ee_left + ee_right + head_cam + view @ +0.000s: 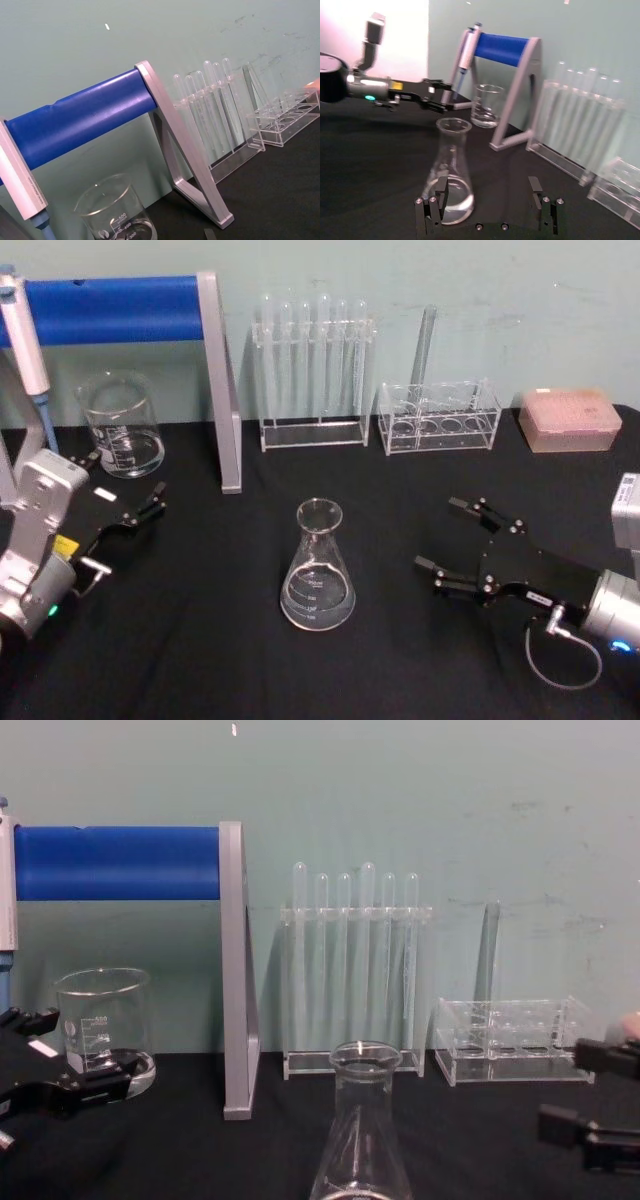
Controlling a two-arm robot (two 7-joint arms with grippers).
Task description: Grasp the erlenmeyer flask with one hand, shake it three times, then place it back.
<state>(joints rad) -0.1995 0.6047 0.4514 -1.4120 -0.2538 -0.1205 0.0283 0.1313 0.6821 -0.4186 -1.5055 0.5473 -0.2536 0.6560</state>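
Observation:
The erlenmeyer flask (318,570) stands upright at the middle of the black table, with a little clear liquid in its base. My right gripper (440,533) is open just to its right, low over the table, fingers pointing at the flask and apart from it. In the right wrist view the flask (450,170) stands before the left finger of that gripper (487,192), not between the fingers. The chest view shows the flask's neck (362,1130) and the right gripper (575,1090) at the edge. My left gripper (128,478) is open at the far left, near the beaker.
A glass beaker (122,425) stands at back left under a grey stand with a blue bar (110,308) that holds a pipette (25,340). Along the back are a rack of test tubes (312,370), a lower clear rack (438,418) and a pink box (568,420).

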